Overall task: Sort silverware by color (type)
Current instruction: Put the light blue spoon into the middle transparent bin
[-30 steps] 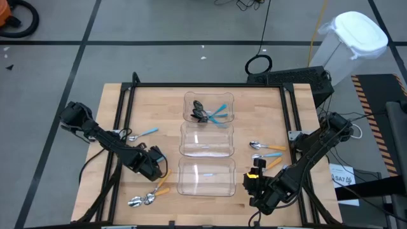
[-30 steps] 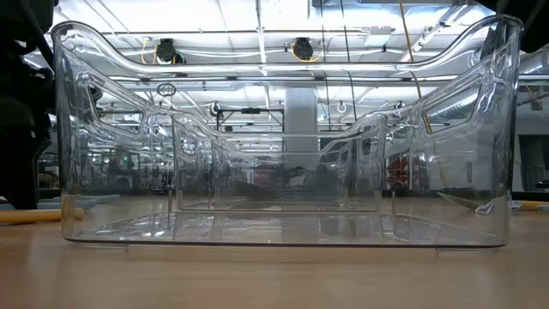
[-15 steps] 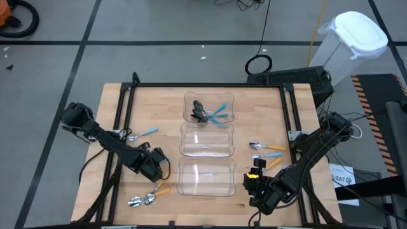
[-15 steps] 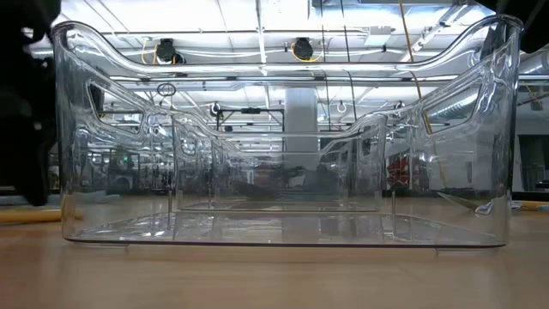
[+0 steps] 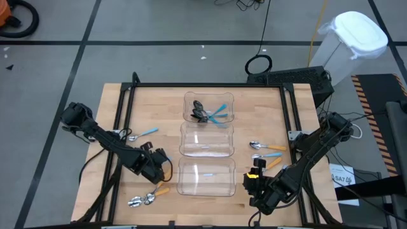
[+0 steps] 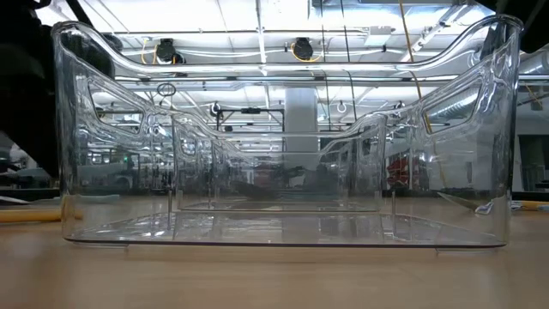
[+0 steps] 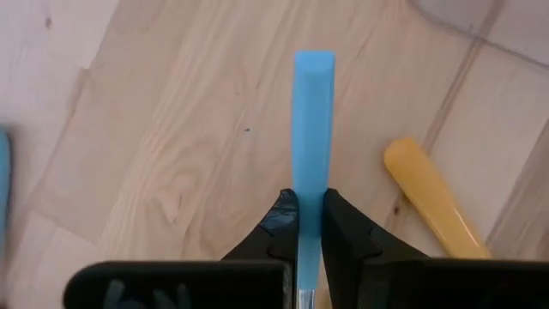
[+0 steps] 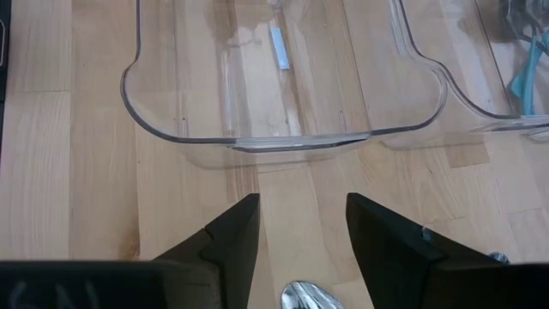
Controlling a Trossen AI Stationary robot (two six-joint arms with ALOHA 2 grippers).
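The left gripper [image 7: 309,225] hangs above the wooden table [image 5: 152,108], jaws clenched on a light-blue plastic spoon handle [image 7: 312,137]. The right gripper [image 8: 302,225] hovers beside the nearest clear plastic bin [image 8: 257,129], jaws released and empty.

Matt blue plastic handle [image 7: 313,129], pale wooden table [image 5: 159,114]

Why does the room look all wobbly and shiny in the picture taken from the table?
In the low view the camera looks through the clear bin, whose curved walls bend the room and throw back the ceiling lights as glare. In the left wrist view the blue spoon handle is sharp, but a blue smear at the picture's edge is blurred. The high view is evenly lit.
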